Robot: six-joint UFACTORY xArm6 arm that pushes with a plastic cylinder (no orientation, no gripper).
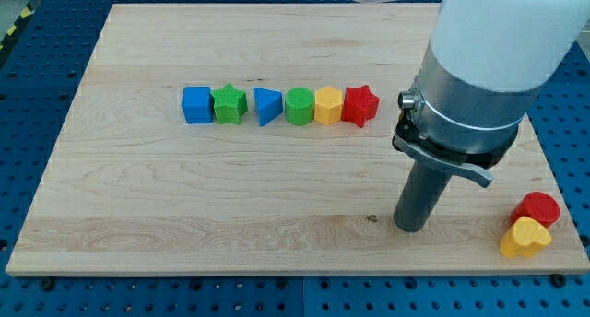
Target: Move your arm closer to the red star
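The red star (359,106) sits at the right end of a row of six blocks, touching a yellow block (328,107); leftward come a green cylinder (299,106), blue triangle (266,106), green star (229,104) and blue cube (196,105). My tip (411,227) rests on the board (138,197), below and right of the star, well apart. There are no jaws, only the rod. A red cylinder (538,209) and yellow heart (525,238) lie at the lower right.

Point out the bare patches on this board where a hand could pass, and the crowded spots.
Free: the strip below the row, from blue cube to red star, left of my tip; also above the row. Crowded: the row itself, and red cylinder with yellow heart.
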